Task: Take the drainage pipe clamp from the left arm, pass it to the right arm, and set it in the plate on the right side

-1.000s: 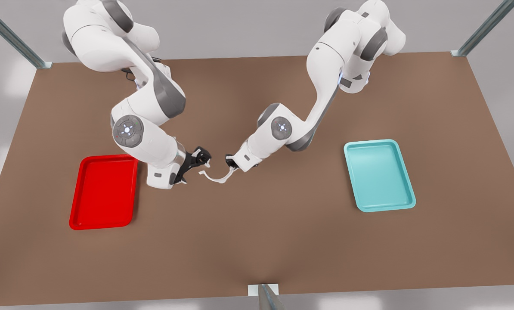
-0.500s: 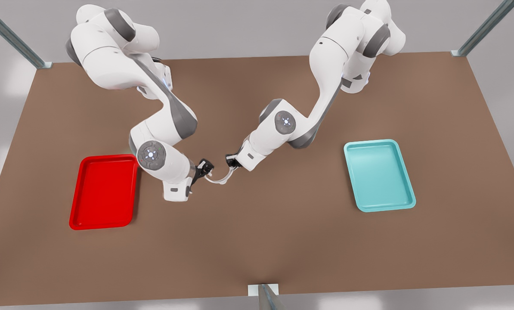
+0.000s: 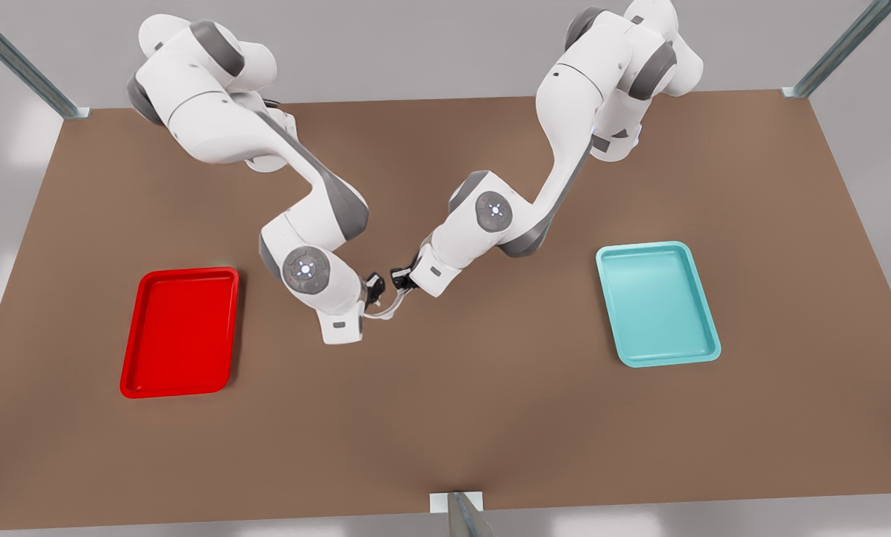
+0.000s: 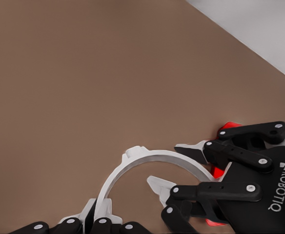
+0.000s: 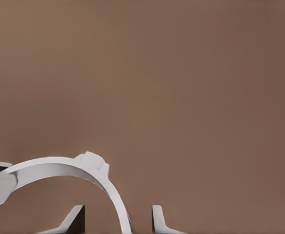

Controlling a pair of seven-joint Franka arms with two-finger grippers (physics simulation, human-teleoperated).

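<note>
The drainage pipe clamp (image 3: 384, 310) is a thin white half-ring hanging just above the table's middle. My left gripper (image 3: 403, 286), on the arm from the front view's right, is shut on one end of it (image 4: 96, 222). My right gripper (image 3: 374, 291) comes from the front view's left and stands open, its two fingers either side of the clamp's (image 4: 132, 160) free end. In the right wrist view the strap (image 5: 69, 165) curves down between the fingers of that gripper (image 5: 117, 217). The red plate (image 3: 180, 332) lies at the front view's left.
A teal tray (image 3: 658, 302) lies at the front view's right, apart from both arms. A sliver of the red plate (image 4: 229, 126) shows behind the right gripper (image 4: 176, 168). Bare brown table surrounds the two grippers.
My right gripper has moved a little toward the front view's right, from near the clamp's free end to around it. The left gripper shifted only slightly, still shut on the clamp.
</note>
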